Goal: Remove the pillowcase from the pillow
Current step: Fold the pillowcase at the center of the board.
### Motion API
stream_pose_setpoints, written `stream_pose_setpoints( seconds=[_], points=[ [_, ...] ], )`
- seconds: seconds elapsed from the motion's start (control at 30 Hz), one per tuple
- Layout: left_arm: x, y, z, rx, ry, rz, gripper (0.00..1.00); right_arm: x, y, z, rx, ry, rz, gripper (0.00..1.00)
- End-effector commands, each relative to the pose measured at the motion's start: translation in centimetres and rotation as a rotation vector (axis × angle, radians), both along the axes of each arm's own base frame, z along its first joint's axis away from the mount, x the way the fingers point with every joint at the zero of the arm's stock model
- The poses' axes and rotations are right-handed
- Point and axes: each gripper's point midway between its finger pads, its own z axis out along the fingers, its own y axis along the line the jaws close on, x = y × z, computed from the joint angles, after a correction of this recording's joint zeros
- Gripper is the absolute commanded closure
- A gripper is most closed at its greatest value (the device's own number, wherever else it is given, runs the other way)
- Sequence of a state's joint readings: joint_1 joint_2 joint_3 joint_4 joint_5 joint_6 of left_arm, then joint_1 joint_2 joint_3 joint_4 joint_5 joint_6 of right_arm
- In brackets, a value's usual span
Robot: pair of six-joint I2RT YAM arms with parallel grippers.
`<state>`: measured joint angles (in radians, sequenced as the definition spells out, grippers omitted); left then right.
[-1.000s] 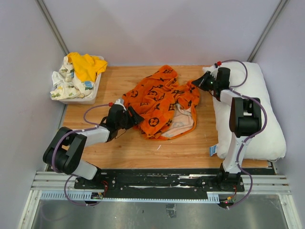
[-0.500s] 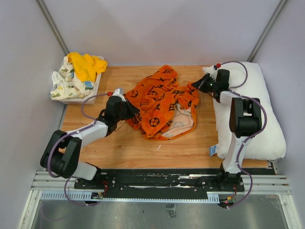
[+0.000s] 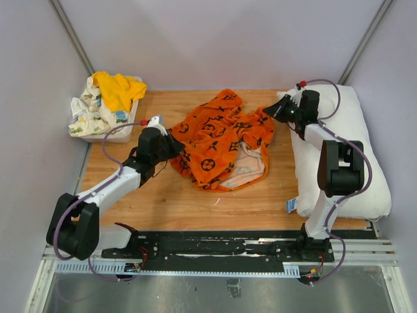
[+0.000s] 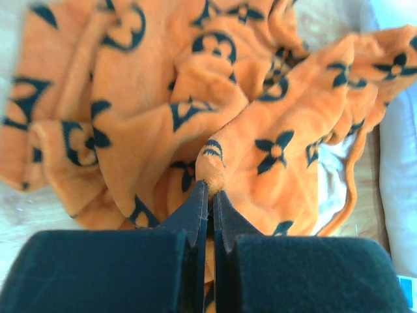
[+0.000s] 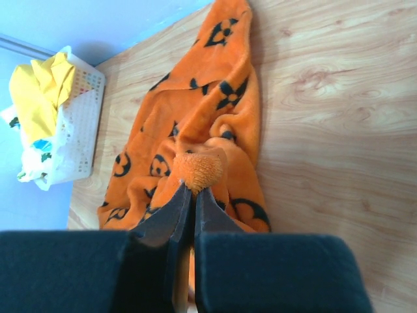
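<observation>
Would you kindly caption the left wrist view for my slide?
Closed left gripper pinching a fold of the orange monogram pillowcase.

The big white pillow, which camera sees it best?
The top external view: nearly all of the pillow shows, lying at the right side of the table. The left wrist view catches only a white strip at its right edge. The right wrist view shows none of it, though it does show the orange pillowcase.

The left arm (image 3: 111, 186) stretches low, forward and to the right, with its elbow out to the left. The left gripper (image 3: 171, 145) is pinched tight on a fold of the pillowcase (image 3: 215, 140). The right arm (image 3: 339, 171) stands folded, its forearm reaching forward and leftward. The right gripper (image 3: 268, 112) is clamped on a tuft at the pillowcase's right edge.
</observation>
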<state>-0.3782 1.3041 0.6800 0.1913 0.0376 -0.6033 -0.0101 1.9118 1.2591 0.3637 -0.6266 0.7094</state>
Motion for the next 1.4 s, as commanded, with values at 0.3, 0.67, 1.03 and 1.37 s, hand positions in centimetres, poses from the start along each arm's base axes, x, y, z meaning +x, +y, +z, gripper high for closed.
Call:
stream_pose_setpoints(
  seconds=[0.3, 0.67, 1.03, 1.37],
  points=[
    [-0.3, 12.2, 30.6, 0.065, -0.617, 0.348, 1.00, -12.1, -2.1, 27.9, -0.159, -0.570, -0.114, 0.99],
    [-18.1, 15.1, 51.7, -0.041, -1.152, 0.384, 1.00, -30.0, -6.3, 48.8, -0.258, -1.088, -0.414, 0.99],
    [-21.9, 15.1, 58.4, -0.031, -1.226, 0.348, 1.00, -35.5, -6.4, 54.9, -0.221, -1.194, -0.444, 0.99],
    [-13.6, 15.7, 57.3, 0.067, -1.118, 0.443, 1.00, -24.2, -6.0, 51.8, -0.231, -0.998, -0.390, 0.99]
  ],
)
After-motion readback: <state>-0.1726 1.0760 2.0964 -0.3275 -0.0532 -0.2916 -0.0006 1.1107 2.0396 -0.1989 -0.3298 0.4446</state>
